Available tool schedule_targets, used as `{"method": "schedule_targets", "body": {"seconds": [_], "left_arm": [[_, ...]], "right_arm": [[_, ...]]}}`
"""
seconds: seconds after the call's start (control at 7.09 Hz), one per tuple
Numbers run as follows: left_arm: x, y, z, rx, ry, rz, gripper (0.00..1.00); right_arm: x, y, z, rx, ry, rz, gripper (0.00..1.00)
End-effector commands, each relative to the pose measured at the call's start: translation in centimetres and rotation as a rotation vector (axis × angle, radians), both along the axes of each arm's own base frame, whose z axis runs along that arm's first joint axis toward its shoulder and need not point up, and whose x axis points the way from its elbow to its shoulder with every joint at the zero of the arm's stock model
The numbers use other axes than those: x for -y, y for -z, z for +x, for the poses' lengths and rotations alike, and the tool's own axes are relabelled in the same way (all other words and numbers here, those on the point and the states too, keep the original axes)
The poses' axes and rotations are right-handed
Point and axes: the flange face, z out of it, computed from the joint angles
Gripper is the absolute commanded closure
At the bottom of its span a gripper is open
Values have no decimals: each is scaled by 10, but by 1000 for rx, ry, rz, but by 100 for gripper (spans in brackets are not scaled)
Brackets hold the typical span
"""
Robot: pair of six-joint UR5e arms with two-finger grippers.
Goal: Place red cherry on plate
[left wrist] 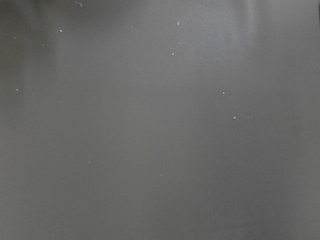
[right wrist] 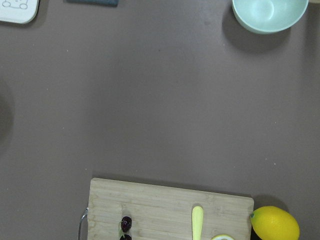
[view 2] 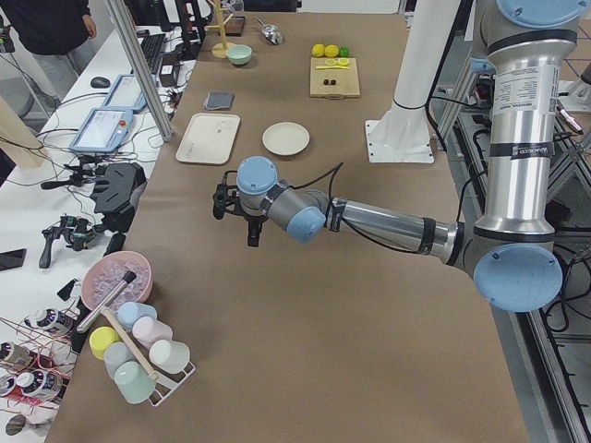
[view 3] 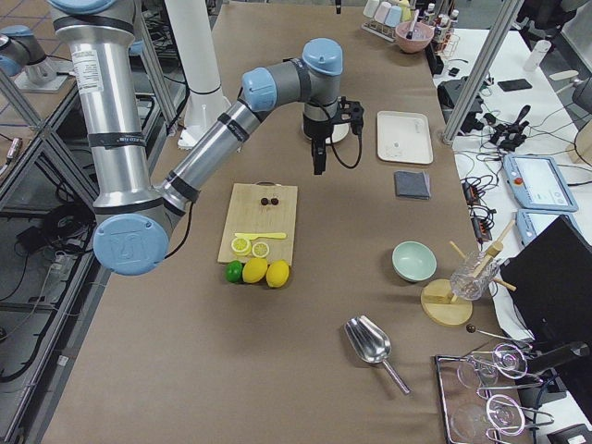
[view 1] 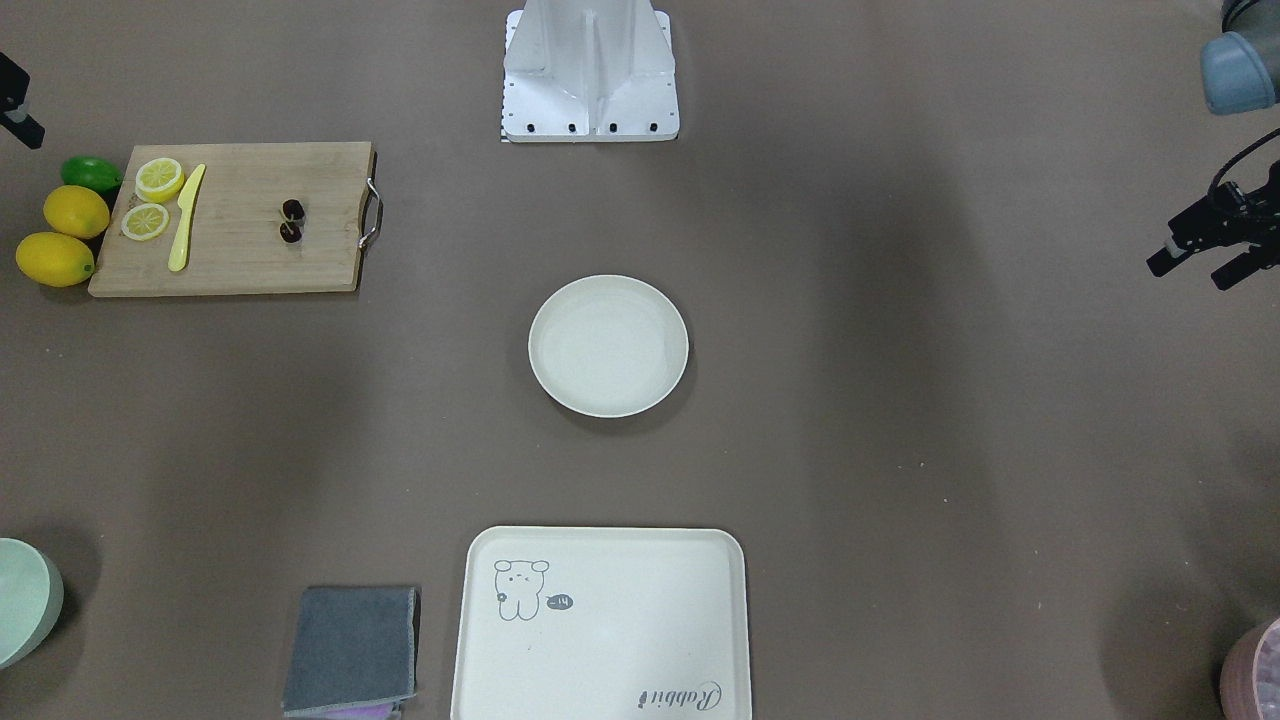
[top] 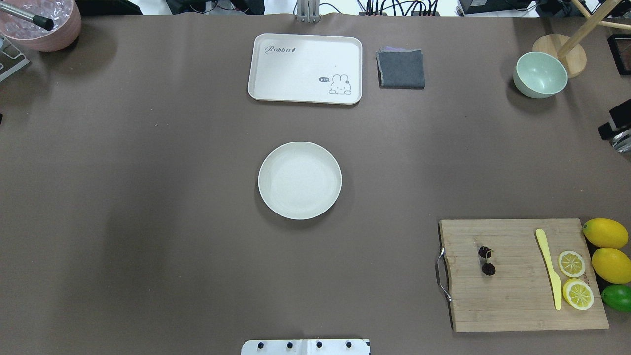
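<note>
- Well, the wooden cutting board [top: 517,296] fills the lower right of the overhead view, with lemon slices [top: 572,264] and a yellow knife [top: 549,268] toward its right end
- the plate [top: 299,180] sits at the middle of that view, well apart from the board
- the left gripper [view 1: 1190,274] pokes in at the right edge of the front-facing view, fingers spread, holding nothing
- the right gripper [view 3: 319,166] hangs high above the table, beyond the board, in the right-side frame; wide or narrow, I cannot tell
- the red cherry [top: 486,260] lies on the board's left part, near its metal handle [top: 442,276]
</note>
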Motion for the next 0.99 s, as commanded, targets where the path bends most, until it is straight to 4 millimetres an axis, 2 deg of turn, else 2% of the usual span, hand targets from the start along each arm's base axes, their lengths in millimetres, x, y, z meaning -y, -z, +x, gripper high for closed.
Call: {"method": "schedule_targets", "body": {"seconds": [0.0, 0.14, 0.28, 0.42, 0.71, 0.85], "left_arm": [[-3, 8, -3, -5, 1, 16, 2], [-5, 10, 0, -20, -29, 37, 2], [-8, 11, -1, -42, -48, 41, 2], [-9, 12, -1, -42, -48, 44, 2], [-14, 7, -4, -39, -44, 33, 2], [-18, 3, -4, -37, -46, 27, 2]], "right_arm": [[-30, -15, -8, -22, 4, -65, 0], [-33, -20, -25, -58, 7, -96, 0], [-39, -23, -52, -103, 31, -102, 1], [-38, -32, -84, -162, 9, -105, 1], [-35, -55, -172, -137, -61, -133, 1], [-38, -64, -199, -101, -66, -125, 1]]}}
